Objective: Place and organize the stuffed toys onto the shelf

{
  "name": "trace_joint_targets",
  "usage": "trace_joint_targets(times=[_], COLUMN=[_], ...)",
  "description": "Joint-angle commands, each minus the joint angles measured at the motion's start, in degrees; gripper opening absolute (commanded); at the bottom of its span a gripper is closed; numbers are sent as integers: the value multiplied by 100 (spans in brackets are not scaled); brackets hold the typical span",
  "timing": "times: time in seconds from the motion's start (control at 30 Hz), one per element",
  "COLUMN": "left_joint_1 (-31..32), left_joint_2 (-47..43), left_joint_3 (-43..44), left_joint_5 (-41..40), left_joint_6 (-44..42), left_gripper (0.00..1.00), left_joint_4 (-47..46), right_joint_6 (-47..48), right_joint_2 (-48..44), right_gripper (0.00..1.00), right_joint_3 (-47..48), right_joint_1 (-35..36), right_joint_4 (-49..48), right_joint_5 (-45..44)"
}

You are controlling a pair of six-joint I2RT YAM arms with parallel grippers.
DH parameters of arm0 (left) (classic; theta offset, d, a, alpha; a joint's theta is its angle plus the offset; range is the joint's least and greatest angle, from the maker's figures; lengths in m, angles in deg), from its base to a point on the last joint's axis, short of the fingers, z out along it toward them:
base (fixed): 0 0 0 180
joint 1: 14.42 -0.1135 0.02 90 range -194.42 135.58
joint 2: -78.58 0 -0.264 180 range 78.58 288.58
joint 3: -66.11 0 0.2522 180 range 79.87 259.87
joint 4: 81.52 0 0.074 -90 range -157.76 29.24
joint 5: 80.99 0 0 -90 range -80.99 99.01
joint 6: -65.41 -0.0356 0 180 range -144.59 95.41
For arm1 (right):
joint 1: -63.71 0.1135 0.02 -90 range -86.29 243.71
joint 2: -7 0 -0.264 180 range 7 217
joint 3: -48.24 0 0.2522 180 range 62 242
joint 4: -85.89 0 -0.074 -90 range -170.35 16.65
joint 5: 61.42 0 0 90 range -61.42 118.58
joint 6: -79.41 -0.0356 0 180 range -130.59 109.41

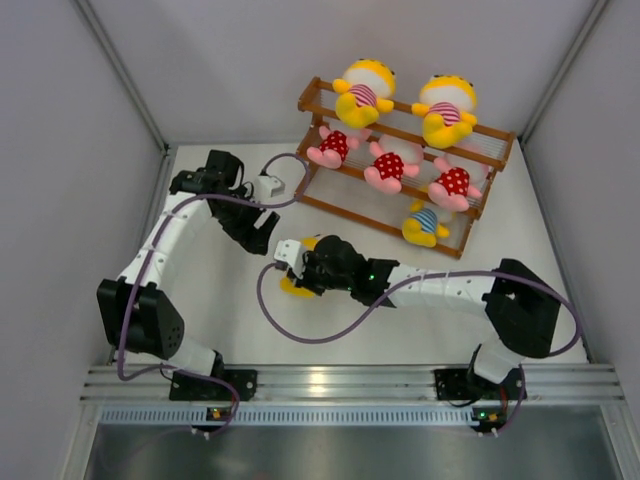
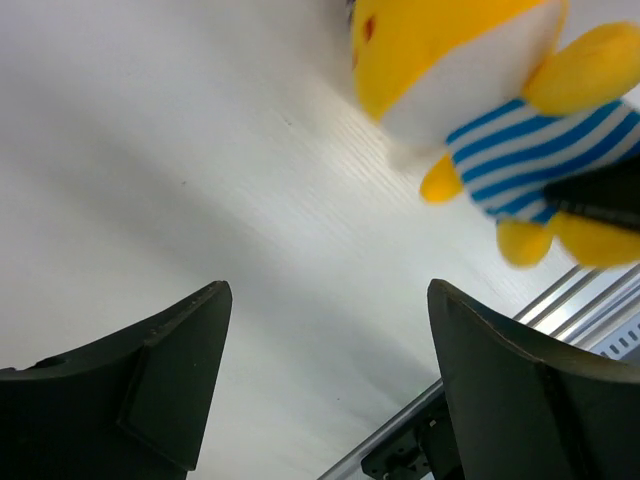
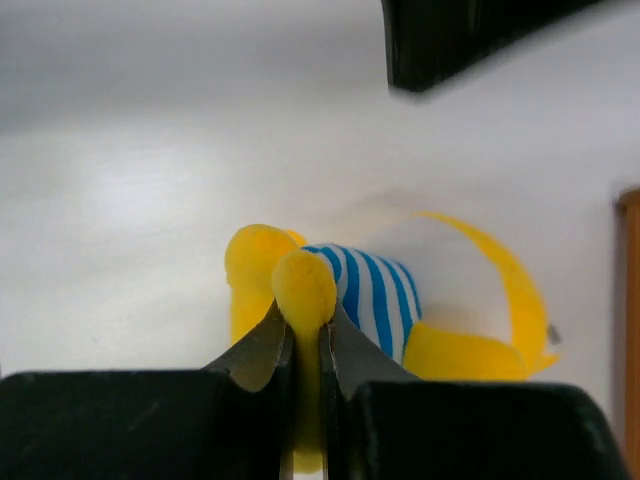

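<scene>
Overhead, grey walls (image 1: 60, 120) box the white table (image 1: 500, 240) — right gripper (image 3: 305, 325) pinches the blue-striped doll (image 3: 370, 290), left gripper (image 2: 328, 290) spread.

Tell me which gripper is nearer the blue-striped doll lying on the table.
Right. The right gripper is shut on one yellow limb of the blue-striped doll; the left gripper hangs open a little way off, the doll beyond its fingertips, untouched.

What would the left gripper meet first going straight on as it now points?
Probably the bare white tabletop: the left gripper, jaws open, frames only that. The yellow plush doll in a blue-striped shirt lies off to the side.
</scene>
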Motion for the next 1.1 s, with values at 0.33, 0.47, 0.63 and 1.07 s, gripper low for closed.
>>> trace_joint_targets(times=[0.33, 0.47, 0.63, 1.07], left_joint_1=[-467, -485, -520, -590], left_joint_2=[-83, -74, -47, 216], left_joint_3=[302, 284, 284, 380], left_joint_5=[-678, -695, -757, -652], left_joint_6=[315, 280, 192, 148], left_gripper=[86, 86, 86, 86], left_joint_4=[49, 49, 49, 49], right_joint_6=[-291, -431, -72, 685], right_joint_2=[-483, 264, 538, 310], right_gripper=[0, 0, 0, 0], right_joint_3=[-2806, -2746, -2166, -1753], right_joint_1=[-791, -1274, -1547, -2136], right_joint_4=[-7415, -8618, -8022, -6677], right_joint_5=[-2024, -1806, -1357, -214])
